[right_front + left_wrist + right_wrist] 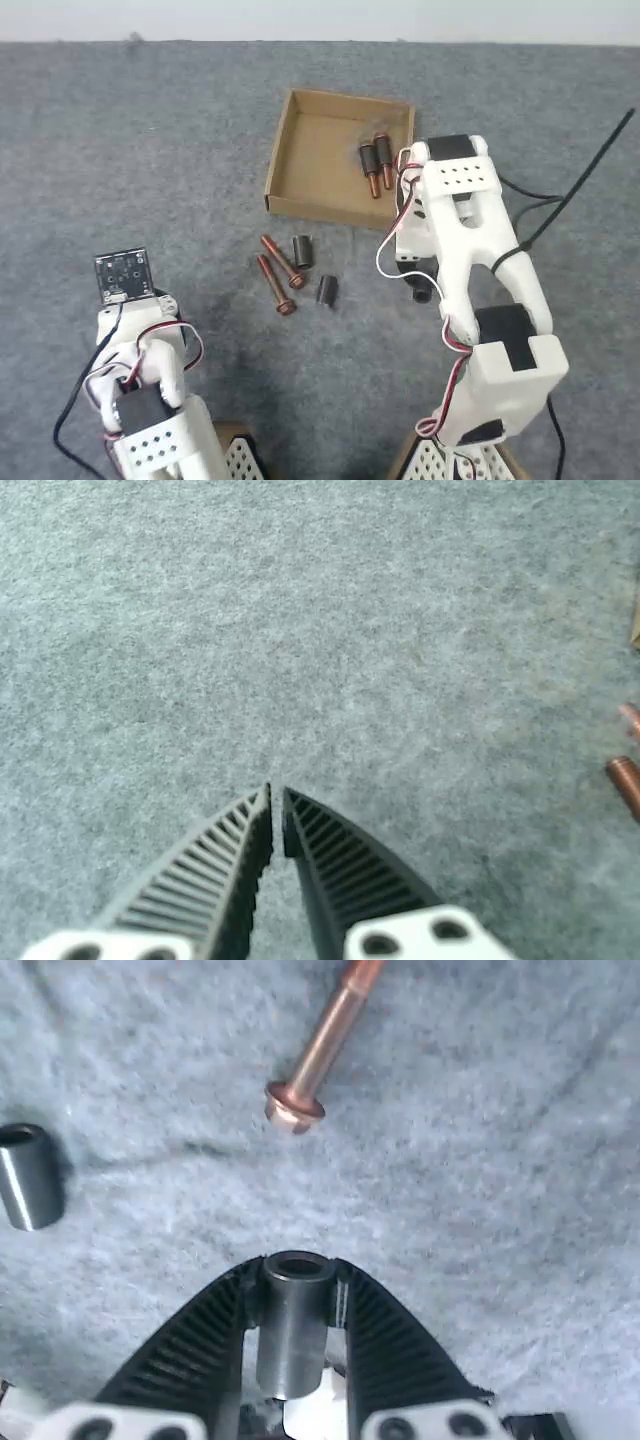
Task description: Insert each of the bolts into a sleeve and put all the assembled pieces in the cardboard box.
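Grey carpet lies under the sleeve clamped in my right gripper, bore facing forward. Just ahead lies a bolt, head toward me, shank pointing away. My left gripper, closed and empty, is farther off.

Two assembled pieces lie in cardboard box, by its right wall. Before the box: two bolts side by side, two sleeves just right of them (third sleeve in right gripper, front-right of box).
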Available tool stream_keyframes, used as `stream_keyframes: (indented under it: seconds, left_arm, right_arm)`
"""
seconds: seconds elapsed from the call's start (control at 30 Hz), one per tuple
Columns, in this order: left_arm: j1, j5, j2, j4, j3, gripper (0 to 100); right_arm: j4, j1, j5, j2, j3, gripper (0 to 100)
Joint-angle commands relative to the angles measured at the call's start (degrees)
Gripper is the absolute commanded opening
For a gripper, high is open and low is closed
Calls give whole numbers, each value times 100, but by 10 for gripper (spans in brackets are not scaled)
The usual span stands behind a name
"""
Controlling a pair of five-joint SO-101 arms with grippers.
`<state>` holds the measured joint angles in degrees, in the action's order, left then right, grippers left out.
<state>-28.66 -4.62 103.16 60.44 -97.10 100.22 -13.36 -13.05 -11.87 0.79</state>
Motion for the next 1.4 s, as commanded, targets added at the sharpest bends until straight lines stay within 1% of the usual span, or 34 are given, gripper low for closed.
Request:
stream_keyframes:
  seconds: [0.0, 0.13, 0.33, 0.47, 0.63, 0.77, 0.97, 1.07, 1.2, 1.37]
  left_arm:
    - [-9, -44, 97, -176, 57, 13]
    - [-9, -44, 97, -176, 57, 13]
    - [-9, -44, 97, -158, 57, 13]
    - [-9, -44, 97, -158, 57, 13]
    - [-18, -44, 97, -149, 57, 13]
    - [-18, -44, 97, -149, 57, 13]
    - [-18, -44, 97, -149, 57, 13]
    - [-18, -44, 97, -149, 57, 13]
    - [-18, -44, 97, -149, 57, 13]
    - [-9, -26, 97, -149, 57, 13]
  right_arm:
    - [189, 66, 88, 637, 290, 6]
    - [180, 84, 141, 1226, 782, 6]
    - [171, 92, 642, 2018, 1468, 6]
    - [-75, 374, 642, 2387, 1969, 6]
    - [-1068, 1077, 651, 2870, 2778, 6]
    - [-1675, 1464, 651, 3231, 3613, 6]
    - [-2352, 2105, 651, 3530, 4149, 6]
    - [-2976, 2440, 651, 3530, 4510, 6]
    - [-3899, 2782, 651, 3530, 5064, 6]
    - [-4787, 2897, 651, 3530, 5626, 6]
